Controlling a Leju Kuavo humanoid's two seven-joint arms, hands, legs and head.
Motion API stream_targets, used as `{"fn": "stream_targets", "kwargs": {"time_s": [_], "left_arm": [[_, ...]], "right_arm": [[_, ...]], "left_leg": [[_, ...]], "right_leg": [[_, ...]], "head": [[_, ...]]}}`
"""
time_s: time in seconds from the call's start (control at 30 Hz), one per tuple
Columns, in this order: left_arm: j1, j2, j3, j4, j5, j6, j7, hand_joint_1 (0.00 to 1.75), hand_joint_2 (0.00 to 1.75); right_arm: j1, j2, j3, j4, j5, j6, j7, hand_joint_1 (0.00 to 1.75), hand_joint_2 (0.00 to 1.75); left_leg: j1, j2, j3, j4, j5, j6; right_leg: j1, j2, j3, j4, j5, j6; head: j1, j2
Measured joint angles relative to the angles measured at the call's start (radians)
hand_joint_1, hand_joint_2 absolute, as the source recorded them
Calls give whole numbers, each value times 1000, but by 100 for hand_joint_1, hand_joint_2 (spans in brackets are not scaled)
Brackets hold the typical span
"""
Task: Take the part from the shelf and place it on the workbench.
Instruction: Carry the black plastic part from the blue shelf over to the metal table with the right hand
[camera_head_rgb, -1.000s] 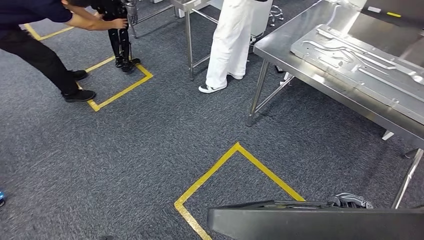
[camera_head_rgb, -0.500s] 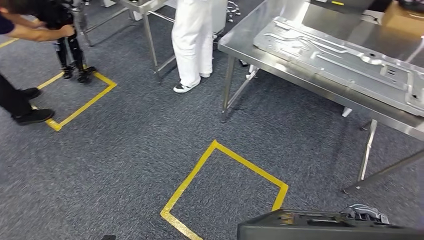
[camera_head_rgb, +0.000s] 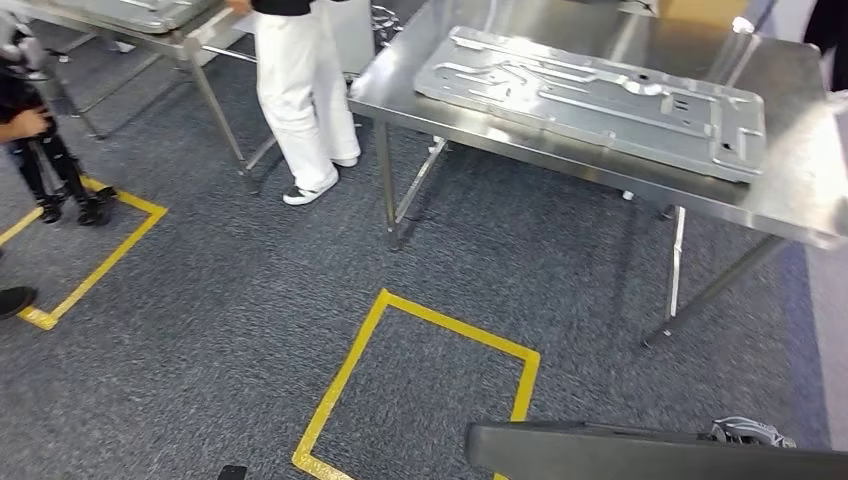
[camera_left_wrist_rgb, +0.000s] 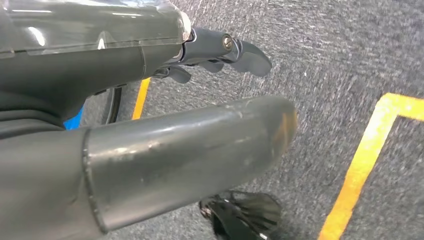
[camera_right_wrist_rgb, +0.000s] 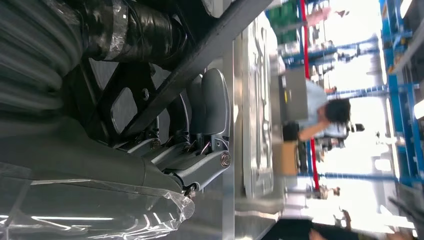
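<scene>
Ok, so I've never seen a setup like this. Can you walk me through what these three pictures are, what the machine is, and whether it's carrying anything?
This is a two-legged humanoid robot with two arms. The wide picture comes from a camera high on its body, looking forward and down. In it you see a steel workbench with a large stamped metal panel lying on it, a yellow tape square on the carpet, and a person in white trousers standing nearby.

The other two pictures come from cameras at the wrists, so they look tilted. One shows the left robot hand above the carpet with nothing in it. The other shows the right robot hand, whose fingers wrap the edge of a dark flat part. That part shows along the bottom of the wide picture.
</scene>
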Motion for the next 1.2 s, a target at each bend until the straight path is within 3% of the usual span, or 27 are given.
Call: {"fn": "stream_targets", "kwargs": {"time_s": [0.07,0.13,0.2,0.27,0.33,0.4,0.47,0.5,0.6,0.73,0.8,0.87,0.9,0.93,1.0,1.03,1.07,1.1,1.2], "left_arm": [[1,0,0,0,-1,-1,0,0,0],[0,1,0,0,-3,-1,-1,0,0],[0,2,0,0,-6,-2,-2,0,0],[-2,1,0,0,-9,-2,-3,0,0],[-2,0,1,0,-9,-2,-4,0,0],[0,0,1,-1,-9,-2,-6,0,0],[3,0,1,-1,-9,-2,-6,0,0],[3,0,1,-1,-9,-2,-6,0,0],[3,0,1,-1,-10,-1,-7,0,0],[3,0,1,-1,-10,-1,-7,0,0],[2,0,1,-1,-11,-1,-8,0,0],[0,1,1,-1,-14,-1,-12,0,0],[-3,2,1,-1,-17,-2,-18,0,0],[-5,2,1,-1,-20,-3,-23,0,0],[-6,3,1,-1,-25,-6,-31,0,0],[-3,4,1,-1,-26,-6,-35,0,0],[0,6,1,-1,-27,-6,-39,0,0],[3,9,1,-1,-28,-7,-44,0,0],[3,21,1,-1,-29,-18,-59,0,0]], "right_arm": [[1,0,0,0,5,-2,1,129,175],[1,0,2,-2,11,-5,3,129,175],[3,0,5,-4,15,-11,5,129,175],[8,0,8,-6,15,-17,6,129,175],[11,0,8,-10,15,-19,6,129,175],[10,-1,10,-13,15,-19,6,129,175],[10,-1,11,-13,15,-20,6,129,175],[11,-1,12,-13,15,-20,6,129,175],[12,-1,12,-13,15,-23,7,129,175],[13,-1,12,-13,15,-23,7,129,175],[13,-1,13,-13,16,-24,7,129,175],[13,-1,16,-13,19,-27,8,129,175],[14,0,19,-14,25,-35,11,129,175],[14,0,22,-16,31,-44,16,129,175],[13,0,27,-20,46,-60,25,129,175],[13,0,30,-20,49,-64,27,129,175],[13,0,31,-20,53,-68,29,129,175],[13,0,33,-19,57,-71,30,129,175],[13,0,40,-20,67,-78,33,129,175]], "left_leg": [[-2,-17,21,-97,87,9],[-3,-65,57,-207,142,20],[-8,-89,72,-245,144,28],[-7,-66,83,-263,148,35],[-1,-39,98,-283,155,46],[1,-9,109,-293,153,52],[2,23,116,-293,144,50],[3,39,122,-293,139,48],[7,59,132,-293,130,43],[7,61,133,-293,129,42],[10,74,145,-293,120,35],[8,96,163,-296,106,19],[7,87,166,-280,85,8],[7,68,156,-244,57,1],[8,17,95,-108,-17,-7],[6,7,54,-43,-34,-5],[4,3,24,-5,-32,-3],[2,2,12,-7,-7,1],[-7,-2,53,-174,122,21]], "right_leg": [[3,32,9,5,-7,1],[3,58,11,13,-15,7],[-3,82,5,15,-18,19],[-6,95,2,11,-15,33],[-2,44,-10,38,-33,44],[-7,-24,-65,143,-86,57],[-19,-43,-131,253,-121,71],[-25,-47,-144,267,-112,77],[-33,-52,-134,234,-70,85],[-34,-53,-129,224,-63,86],[-35,-80,-82,130,-18,88],[-30,-118,-34,31,17,81],[-28,-119,-23,10,15,65],[-26,-104,-20,6,12,49],[-25,-72,-10,-4,8,22],[-22,-64,-7,-4,5,18],[-18,-56,-3,-4,2,15],[-15,-48,3,-4,-2,13],[-7,-33,24,0,-17,17]], "head": [[0,0],[0,0],[0,0],[-1,0],[3,0],[7,0],[7,0],[7,0],[7,0],[7,0],[7,0],[7,0],[6,0],[5,0],[3,0],[3,0],[3,0],[3,0],[4,0]]}}
